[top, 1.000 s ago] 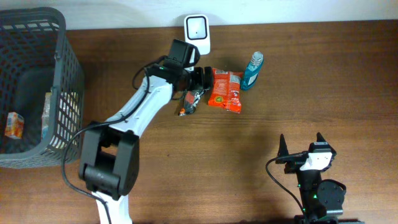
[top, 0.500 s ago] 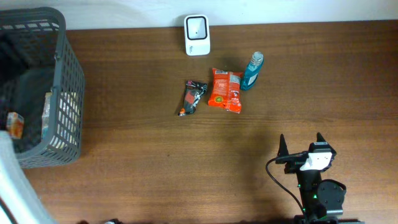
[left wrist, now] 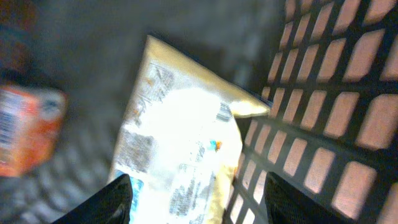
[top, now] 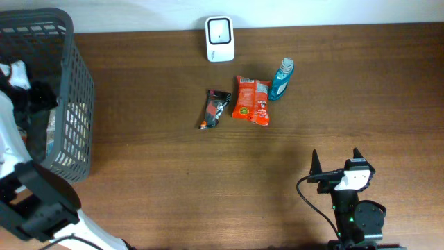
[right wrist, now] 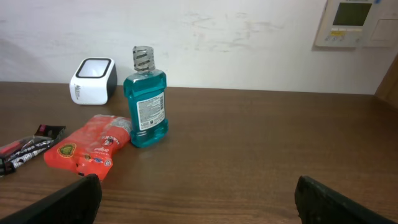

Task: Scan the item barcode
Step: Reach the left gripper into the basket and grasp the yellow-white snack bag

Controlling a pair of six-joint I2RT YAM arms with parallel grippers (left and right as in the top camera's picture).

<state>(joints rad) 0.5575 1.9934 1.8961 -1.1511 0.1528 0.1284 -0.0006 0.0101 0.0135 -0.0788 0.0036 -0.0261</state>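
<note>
Left wrist view, entry one: left gripper (left wrist: 205, 202), fingers (left wrist: 118, 199) apart and straddling the lower end of a pale packet (left wrist: 180, 143); the lower-left finger sits at the packet's edge and the lower-right one stands clear of it, but blur hides whether either touches

Item: the pale packet, centre of frame, lying on the floor of the basket (left wrist: 323, 118) with its right edge close against the mesh wall; a small barcode (left wrist: 224, 112) is printed near its upper right corner

Handling, judged: thin film pouch, light and soft, likely to crumple or slide under pressure; best pinched across its narrow width near the lower end, leaving the barcode uncovered; the mesh wall leaves little room on the right

Neighbour: orange carton (left wrist: 28, 130), left edge of frame, apart from the packet

Overhead view: scanner (top: 220, 30) at top centre of the table (top: 173, 180), well apart from the basket at far left; dark wrapper (top: 215, 109), red pouch (top: 251, 101) and blue bottle (top: 281, 78) grouped just below it

Right wrist view: right gripper (right wrist: 199, 202), fingers spread wide, nothing between them
</note>
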